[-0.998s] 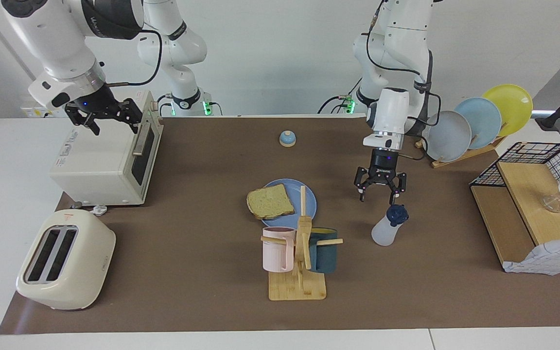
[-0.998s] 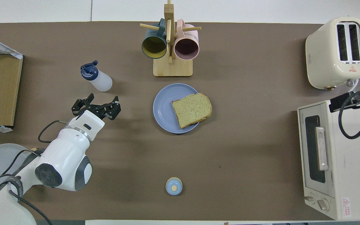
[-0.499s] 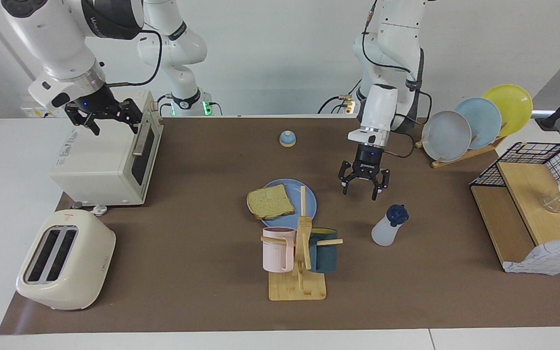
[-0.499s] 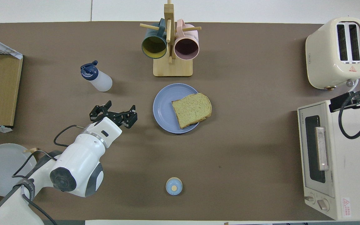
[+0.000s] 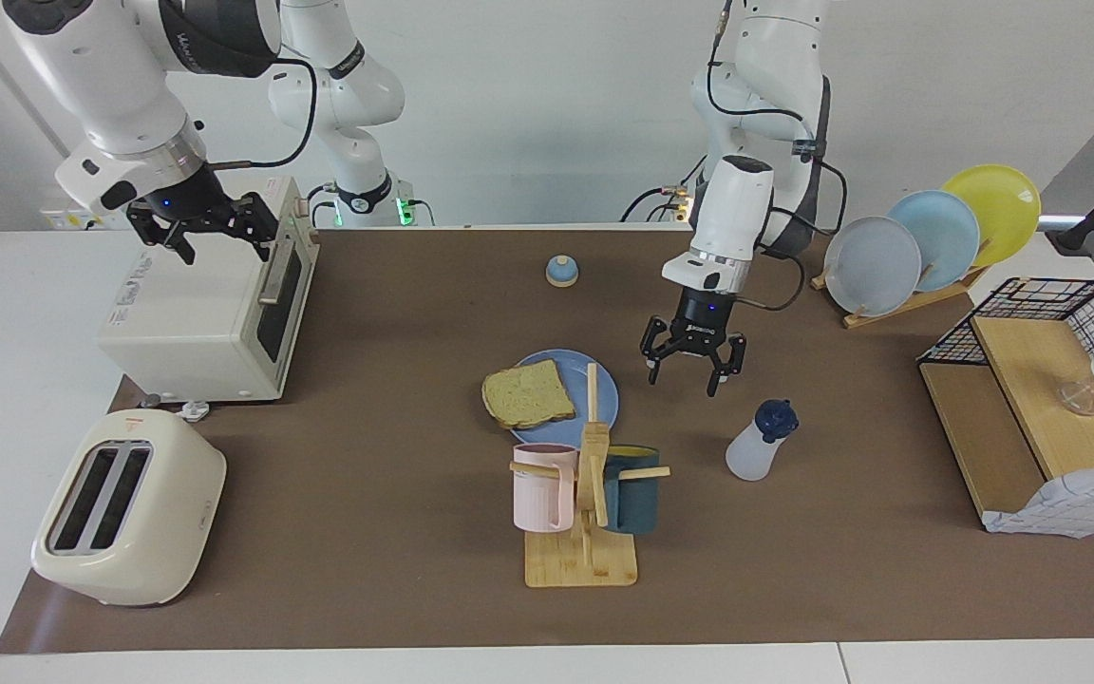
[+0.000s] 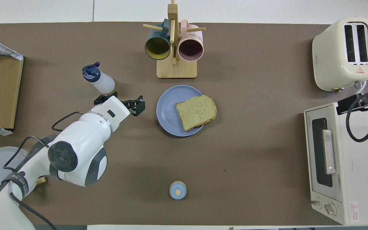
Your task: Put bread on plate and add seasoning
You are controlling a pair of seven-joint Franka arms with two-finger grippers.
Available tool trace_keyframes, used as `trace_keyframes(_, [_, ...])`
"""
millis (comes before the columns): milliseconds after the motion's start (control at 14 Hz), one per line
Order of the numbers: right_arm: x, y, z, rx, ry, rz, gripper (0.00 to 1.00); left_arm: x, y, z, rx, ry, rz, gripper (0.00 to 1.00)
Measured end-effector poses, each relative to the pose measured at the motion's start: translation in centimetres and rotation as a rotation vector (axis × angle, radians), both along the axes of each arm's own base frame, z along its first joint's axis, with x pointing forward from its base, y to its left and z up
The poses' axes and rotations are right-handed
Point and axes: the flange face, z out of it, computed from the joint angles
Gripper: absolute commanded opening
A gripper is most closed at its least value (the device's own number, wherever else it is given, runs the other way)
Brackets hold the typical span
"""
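From the facing view we see one square tan toast slice [image 5: 528, 395] on one round blue plate [image 5: 604, 385]. Our left gripper [image 5: 691, 366], spread wide and empty, hangs between plate and one whitish squeeze bottle [image 5: 758, 443]; we judge it should lower squarely around the bottle's body.

From overhead, our right gripper [image 6: 361, 101], wide, waits over one cream oven [image 6: 337, 163].

I see a matt brown mat [image 5: 395, 494] under everything. On it, the mug stand [image 5: 585, 532] looks like pale bare wood, the toaster [image 5: 129, 508] smooth glossy cream plastic, the bottle [image 5: 754, 451] cloudy plastic, and the bread [image 5: 528, 395] rough and porous.
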Motion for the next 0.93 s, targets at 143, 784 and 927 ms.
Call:
trace_keyframes(143, [0.0,0.0,0.0,0.000,0.000,0.000,1.00,1.4,-0.2,2.1,0.011,0.044,0.010,1.00])
trace_keyframes(784, [0.0,0.0,0.0,0.000,0.000,0.000,1.00,6.4,5.0,14.6,0.080,0.282,0.100,1.00])
trace_keyframes(927, [0.0,0.0,0.0,0.000,0.000,0.000,1.00,6.2,7.8,17.4,0.114,0.343,0.087,1.00])
